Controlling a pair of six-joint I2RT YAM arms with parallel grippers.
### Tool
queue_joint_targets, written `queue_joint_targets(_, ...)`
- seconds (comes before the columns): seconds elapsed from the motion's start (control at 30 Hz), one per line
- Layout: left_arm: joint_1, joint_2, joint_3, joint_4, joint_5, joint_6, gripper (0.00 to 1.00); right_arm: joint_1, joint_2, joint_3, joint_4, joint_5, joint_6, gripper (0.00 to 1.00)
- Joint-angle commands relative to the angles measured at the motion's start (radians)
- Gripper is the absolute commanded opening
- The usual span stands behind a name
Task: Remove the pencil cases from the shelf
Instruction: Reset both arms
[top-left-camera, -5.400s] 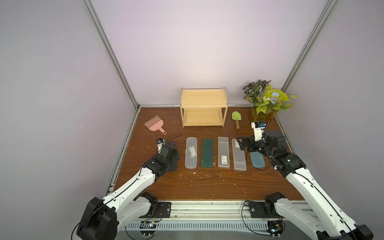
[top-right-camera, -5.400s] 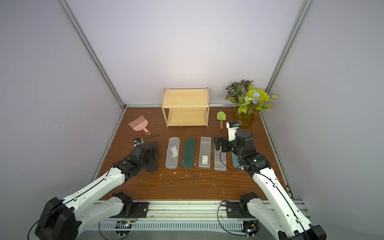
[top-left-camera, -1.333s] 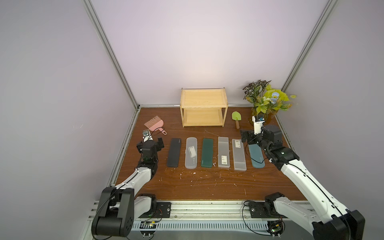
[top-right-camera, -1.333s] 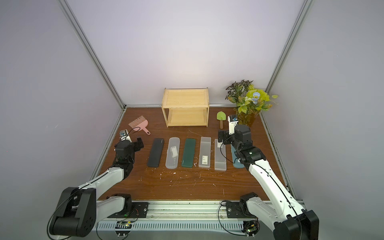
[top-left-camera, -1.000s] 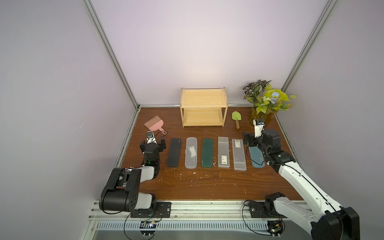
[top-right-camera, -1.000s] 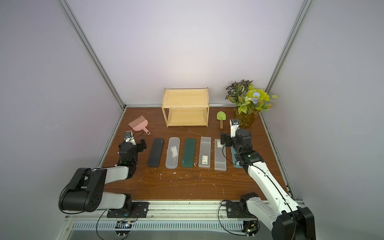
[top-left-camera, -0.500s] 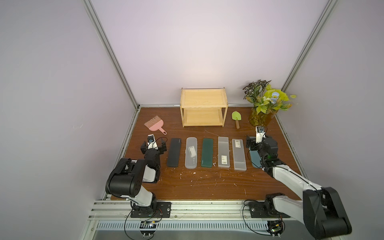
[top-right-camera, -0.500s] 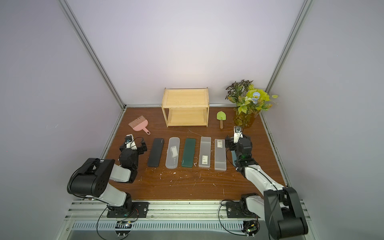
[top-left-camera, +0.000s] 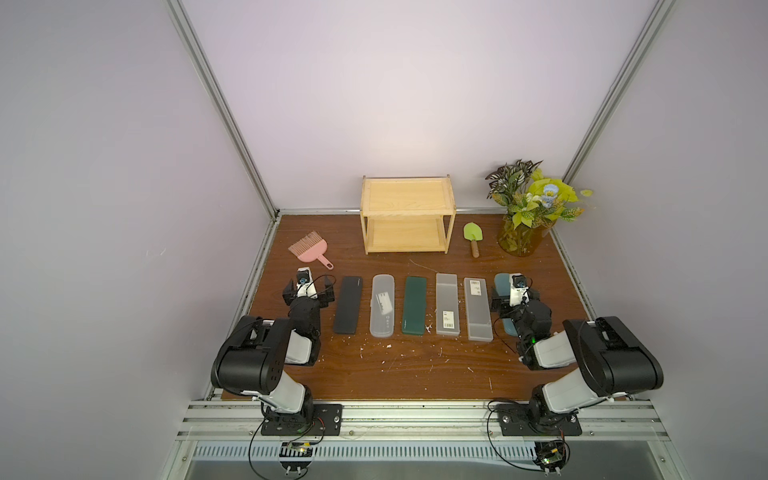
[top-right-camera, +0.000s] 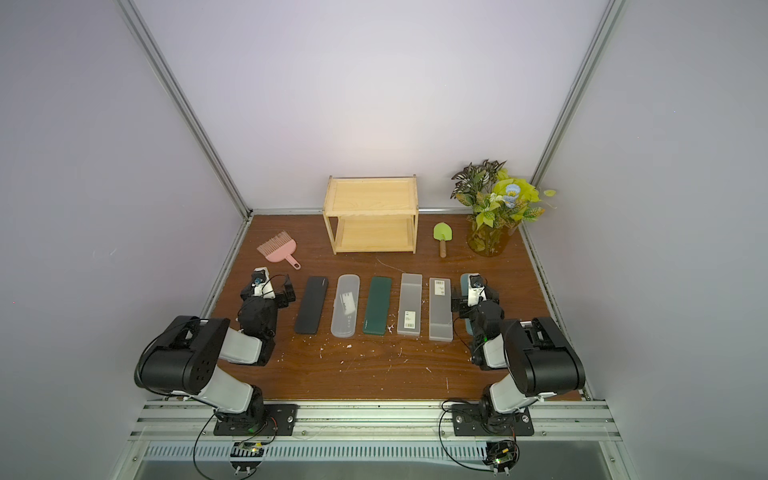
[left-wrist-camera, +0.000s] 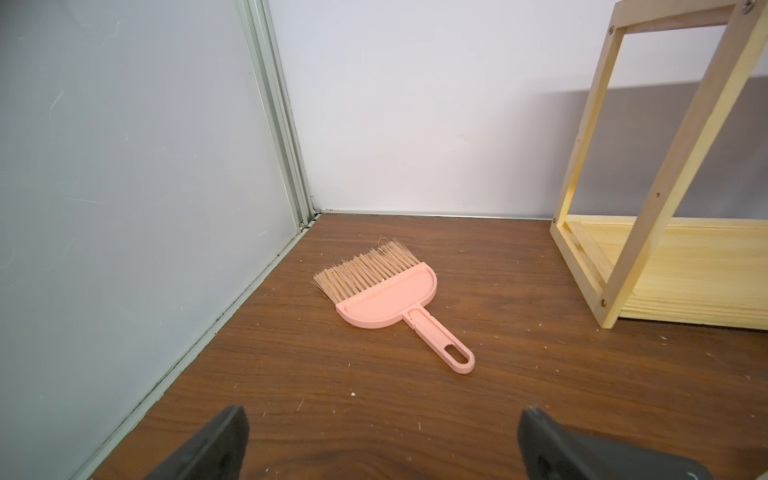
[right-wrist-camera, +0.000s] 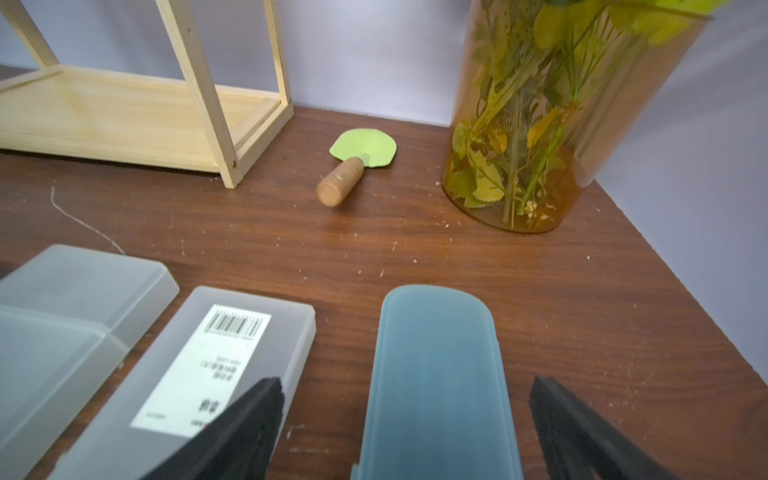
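The wooden shelf stands at the back with both boards bare. The pencil cases lie in a row on the table in front of it: black, clear, dark green, two frosted grey, and teal. My left gripper is open over bare wood left of the black case, with nothing between its fingers. My right gripper is open just above the teal case, with a jaw on each side and clear of it.
A pink brush lies ahead of the left gripper near the left wall. A green trowel and an amber vase of plants stand right of the shelf. Both arms are folded back near their bases.
Both arms have folded up. The left gripper has left the black case on the table. Both grippers stayed open.
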Motion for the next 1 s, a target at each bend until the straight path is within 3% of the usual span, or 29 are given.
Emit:
queue_joint_targets(0.0,0.000,0.006,0.013,0.015,-0.001,0.011,1.00,-0.002,-0.027,0.027,0.110,0.000,0.006,1.00)
queue_joint_targets(0.13,-0.002,0.002,0.010,0.016,-0.005,0.012,1.00,-0.001,-0.002,0.011,0.179,0.013,0.012,1.00)
queue_joint_targets(0.37,-0.002,0.000,0.008,0.018,-0.004,0.011,1.00,-0.007,-0.003,0.068,0.070,0.010,0.021,1.00)
queue_joint_targets(0.97,-0.002,0.001,0.010,0.016,-0.002,0.010,1.00,-0.007,-0.002,0.066,0.078,0.010,0.021,1.00)
